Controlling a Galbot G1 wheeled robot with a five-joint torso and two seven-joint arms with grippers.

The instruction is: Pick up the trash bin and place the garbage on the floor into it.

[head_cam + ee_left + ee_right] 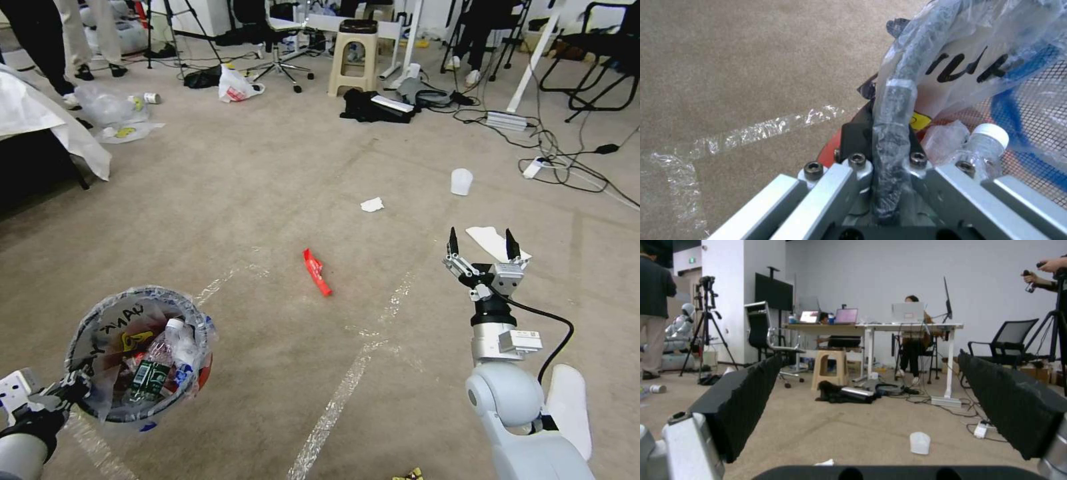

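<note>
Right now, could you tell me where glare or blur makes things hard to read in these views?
Head view: tape line glints on the floor. Left wrist view: left gripper, shut on the trash bin rim, looks soft; the bag shines. Right wrist view: right gripper blurred, room sharper.

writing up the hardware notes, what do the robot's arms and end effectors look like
Both arms are white and pale grey with rounded joints. The right end effector has two black padded fingers on silver linkages, a black wrist collar and an external black cable. The left end effector has silver bars with black bolts.

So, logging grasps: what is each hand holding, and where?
Left hand grips the bin by its bagged rim; right hand is open, holding nothing.
</note>
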